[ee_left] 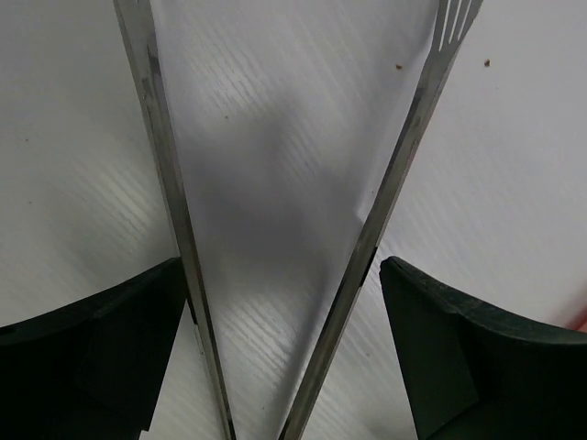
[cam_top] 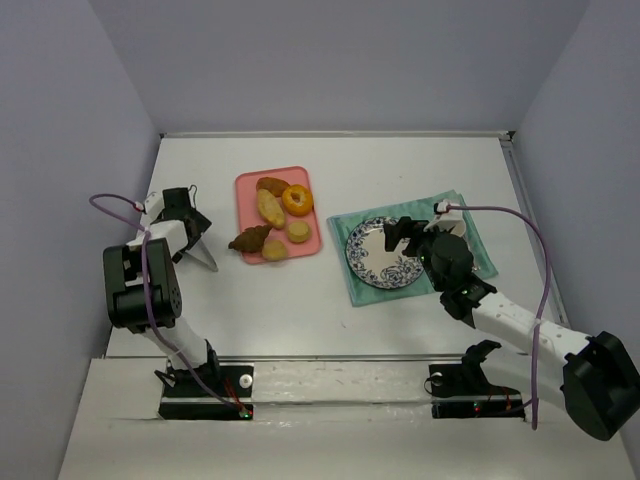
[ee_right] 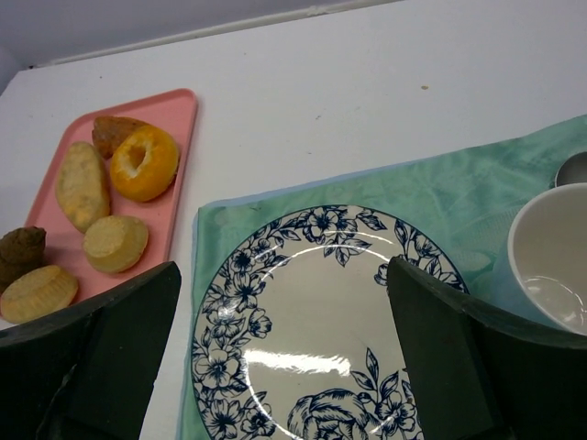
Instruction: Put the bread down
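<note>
Lining up for the pick, by the look of it, w/ no bread moved yet. The bread [cam_top: 270, 207] lies in a cluster on the pink tray [cam_top: 247, 195] near the middle of the table [cam_top: 400, 170]: a long roll, an orange ring, a couple of round buns, plus a dark brown piece [cam_top: 250, 239] hanging over the tray's left edge. Left gripper [cam_top: 183, 212] sits left of the tray, well apart from it, fingers spread wide w/ a pair of metal tongs [ee_left: 168, 183] braced between them. The tong blades are splayed open w/ nothing caught, only tabletop showing between them. Right gripper [ee_right: 282, 270] hovers over the blue-flowered plate [ee_right: 240, 266], fingers apart, empty. The plate lies on a green cloth [ee_right: 440, 183] right of the tray, w/ a white cup [ee_right: 550, 257] just beside it. Nothing's on the plate, so it's prob. the drop spot, tho the task doesn't say. Next move, as a guess: left arm swings the tongs over to the tray, straddles one piece and squeezes gently, since soft stuff crushes easily, then carries it across. Right arm likely has to clear off the plate first.
</note>
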Tool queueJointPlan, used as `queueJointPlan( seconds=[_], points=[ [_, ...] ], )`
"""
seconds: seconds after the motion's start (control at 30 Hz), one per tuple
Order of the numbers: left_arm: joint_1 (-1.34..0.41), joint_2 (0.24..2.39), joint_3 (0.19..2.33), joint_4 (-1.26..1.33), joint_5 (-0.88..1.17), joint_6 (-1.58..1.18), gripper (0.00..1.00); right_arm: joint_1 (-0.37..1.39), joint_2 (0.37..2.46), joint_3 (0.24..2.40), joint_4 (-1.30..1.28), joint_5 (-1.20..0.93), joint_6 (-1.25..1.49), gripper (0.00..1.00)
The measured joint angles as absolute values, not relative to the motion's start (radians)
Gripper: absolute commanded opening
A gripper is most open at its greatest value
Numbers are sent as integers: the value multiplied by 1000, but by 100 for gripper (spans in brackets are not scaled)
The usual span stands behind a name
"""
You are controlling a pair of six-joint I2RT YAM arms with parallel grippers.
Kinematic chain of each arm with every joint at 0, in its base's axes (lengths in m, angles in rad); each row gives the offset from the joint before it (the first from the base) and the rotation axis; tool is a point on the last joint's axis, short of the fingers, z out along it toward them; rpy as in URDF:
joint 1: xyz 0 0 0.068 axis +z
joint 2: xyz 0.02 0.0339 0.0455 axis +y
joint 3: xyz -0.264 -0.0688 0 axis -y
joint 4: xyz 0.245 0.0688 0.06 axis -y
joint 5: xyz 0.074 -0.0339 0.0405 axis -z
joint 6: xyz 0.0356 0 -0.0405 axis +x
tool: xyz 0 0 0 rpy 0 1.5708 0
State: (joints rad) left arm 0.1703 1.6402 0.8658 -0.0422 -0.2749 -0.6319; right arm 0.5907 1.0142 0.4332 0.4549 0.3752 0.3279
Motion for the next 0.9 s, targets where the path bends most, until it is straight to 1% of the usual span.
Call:
queueJointPlan(
  seconds=[0.1,0.13,0.2,0.23,0.27,0.3,0.37,0.4,0.43,0.5,0.6,0.7,0.77,0.9],
  points=[
    [165,1692,922,-69,-318,-632,98,591,1014,433,453,383,327,100],
    [163,1711,943,-79,-331,-627,94,591,1014,433,453,385,325,100],
    [163,1734,966,-84,-344,-623,83,591,1014,433,453,386,324,100],
    [163,1748,981,-89,-352,-617,69,591,1014,433,453,388,321,100],
    [163,1757,989,-90,-356,-610,64,591,1014,433,453,389,321,100],
    [163,1765,997,-91,-363,-607,56,591,1014,433,453,392,319,100],
    [163,1772,1003,-93,-369,-598,49,591,1014,433,453,397,317,100],
    [163,1772,1003,-94,-367,-597,48,591,1013,433,452,400,317,100],
    [163,1772,1002,-94,-367,-593,43,591,1012,433,451,401,317,100],
    [163,1761,990,-93,-362,-584,38,591,1001,433,447,404,318,100],
    [162,1736,969,-97,-339,-573,33,591,979,433,447,408,318,100],
    [146,1682,942,-127,-307,-551,33,591,974,433,447,409,318,100],
    [122,1634,935,-146,-296,-535,34,591,974,433,447,408,318,100],
    [3,1455,935,-150,-279,-484,40,591,969,433,445,403,319,100]
  ],
)
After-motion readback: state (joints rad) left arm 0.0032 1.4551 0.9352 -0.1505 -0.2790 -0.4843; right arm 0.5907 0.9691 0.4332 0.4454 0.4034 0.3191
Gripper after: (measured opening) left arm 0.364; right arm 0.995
